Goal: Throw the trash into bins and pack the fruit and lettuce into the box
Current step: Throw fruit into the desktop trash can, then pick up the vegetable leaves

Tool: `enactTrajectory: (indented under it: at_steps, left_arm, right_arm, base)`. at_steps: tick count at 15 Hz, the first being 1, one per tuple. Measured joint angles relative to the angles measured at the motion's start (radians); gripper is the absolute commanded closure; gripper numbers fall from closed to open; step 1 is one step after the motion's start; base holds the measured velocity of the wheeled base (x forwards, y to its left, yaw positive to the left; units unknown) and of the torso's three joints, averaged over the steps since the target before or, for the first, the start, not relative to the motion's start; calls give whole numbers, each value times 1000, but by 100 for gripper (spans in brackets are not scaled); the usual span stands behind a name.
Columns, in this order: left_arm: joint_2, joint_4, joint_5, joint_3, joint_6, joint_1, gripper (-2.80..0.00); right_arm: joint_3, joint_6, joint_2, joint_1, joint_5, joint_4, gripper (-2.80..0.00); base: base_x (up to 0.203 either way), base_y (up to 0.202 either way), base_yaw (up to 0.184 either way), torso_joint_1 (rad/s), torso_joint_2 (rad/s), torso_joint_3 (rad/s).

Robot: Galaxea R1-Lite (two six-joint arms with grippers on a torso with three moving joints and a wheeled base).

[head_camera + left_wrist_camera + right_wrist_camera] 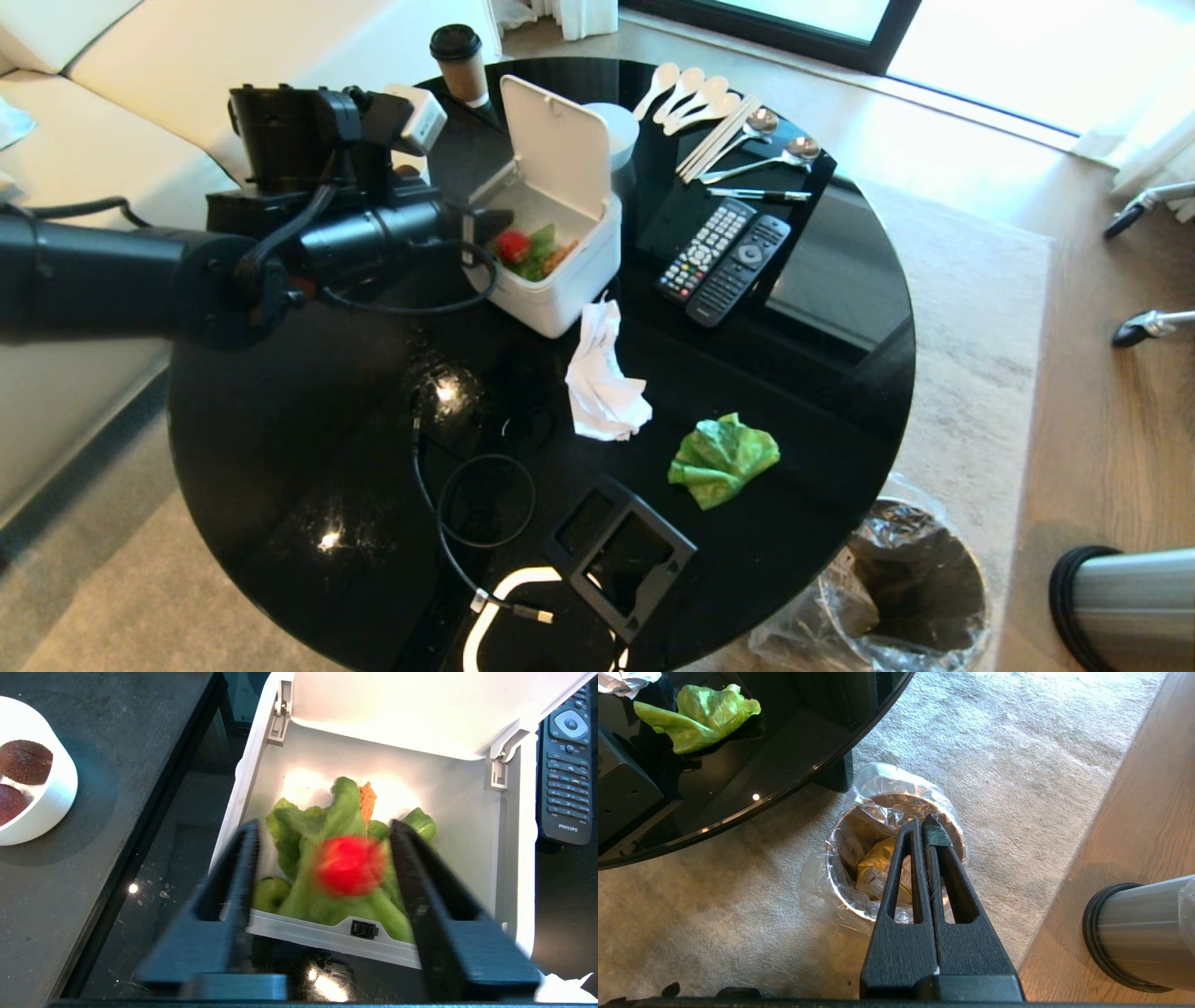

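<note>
Now one tissue (605,378) — one loose lettuce leaf (724,458)

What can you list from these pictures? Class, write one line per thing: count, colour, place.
box: one, white, lid up, on the table.
red apple: one, blurred, over the lettuce in the box.
green apple: one, in the box.
lettuce: one green leaf on the table; more in the box.
tissue: one, white, on the table beside the box.
bin: one lined, on the carpet, yellow wrapper inside; a second steel bin nearby.
remotes: two, black.
coffee cup: one, brown, black lid.
spoons: several, white and metal.
left gripper: open, at the box.
right gripper: shut, above the lined bin.
</note>
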Motion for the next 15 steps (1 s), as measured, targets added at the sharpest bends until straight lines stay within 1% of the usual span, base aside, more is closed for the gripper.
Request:
enactTrajectory:
  at_steps: [6, 10, 12, 15]
  left_arm:
    - [4, 0, 2, -10, 1, -7, -280]
    - [-24, 0, 15, 3, 1, -13, -280]
    - [-65, 3, 20, 43, 1, -16, -280]
    - [-160, 5, 26, 155, 0, -17, -280]
  right_arm:
    - [0, 0, 0, 0, 0, 0, 0]
    - [0, 0, 0, 0, 0, 0, 0]
    - [0, 0, 0, 0, -1, 0, 0]
    - [0, 0, 0, 0, 0, 0, 0]
  base:
    - [0, 0, 0, 0, 0, 0]
    - [0, 0, 0, 0, 0, 0]
    - [0, 0, 0, 0, 0, 0]
    - [0, 0, 0, 0, 0, 0]
